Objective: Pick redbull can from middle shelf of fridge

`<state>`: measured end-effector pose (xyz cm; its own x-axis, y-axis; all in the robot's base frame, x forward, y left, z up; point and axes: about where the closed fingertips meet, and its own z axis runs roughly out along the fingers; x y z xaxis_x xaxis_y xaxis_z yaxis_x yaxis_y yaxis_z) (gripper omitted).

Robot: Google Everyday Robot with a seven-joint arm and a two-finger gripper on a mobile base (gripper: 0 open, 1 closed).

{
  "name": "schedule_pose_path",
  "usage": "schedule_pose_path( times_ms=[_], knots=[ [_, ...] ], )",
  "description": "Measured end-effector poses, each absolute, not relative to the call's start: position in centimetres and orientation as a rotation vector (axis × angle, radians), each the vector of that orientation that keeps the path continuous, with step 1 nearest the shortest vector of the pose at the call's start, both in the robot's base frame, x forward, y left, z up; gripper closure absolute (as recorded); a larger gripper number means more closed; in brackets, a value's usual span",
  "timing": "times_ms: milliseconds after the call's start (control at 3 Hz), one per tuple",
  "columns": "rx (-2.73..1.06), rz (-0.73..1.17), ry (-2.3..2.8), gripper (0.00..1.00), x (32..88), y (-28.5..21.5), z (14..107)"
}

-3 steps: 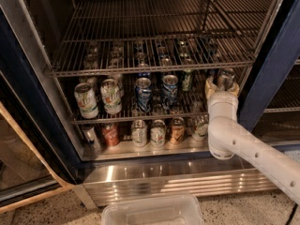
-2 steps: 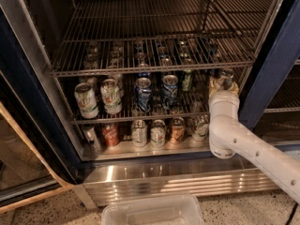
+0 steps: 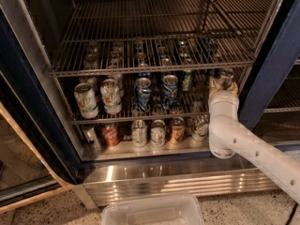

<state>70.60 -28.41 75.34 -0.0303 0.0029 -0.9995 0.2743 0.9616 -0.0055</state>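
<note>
My pincer [image 3: 223, 84] has edged up to the slim silver-grey redbull can [image 3: 225, 74] on the dark wire middle shelf [image 3: 140, 119]. Whether it grips yet, I cannot tell.

Fridge [image 3: 277, 55]: dark blue frame w/ dull sheen, grey metal side walls. Middle shelf [image 3: 123, 120]: thin dark metal wire rods. At its right end is the hand [image 3: 223, 82], smooth matt cream plastic, beside the redbull can [image 3: 226, 73], silver-grey metal w/ shiny top. Other cans [image 3: 143, 93] on shelf: glossy printed metal. Below shelf: smooth pale floor panel [image 3: 187, 145], then ribbed stainless-steel base [image 3: 187, 179], bright & reflective. Lower still: cloudy translucent plastic bin [image 3: 154, 212].
</note>
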Motion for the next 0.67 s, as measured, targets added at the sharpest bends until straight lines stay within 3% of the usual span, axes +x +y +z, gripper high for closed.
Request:
schedule_pose_path(
  times_ms=[667],
  knots=[
    [0.196, -0.150, 1.640, 1.00, 69.1, -27.1, 76.9]
  ],
)
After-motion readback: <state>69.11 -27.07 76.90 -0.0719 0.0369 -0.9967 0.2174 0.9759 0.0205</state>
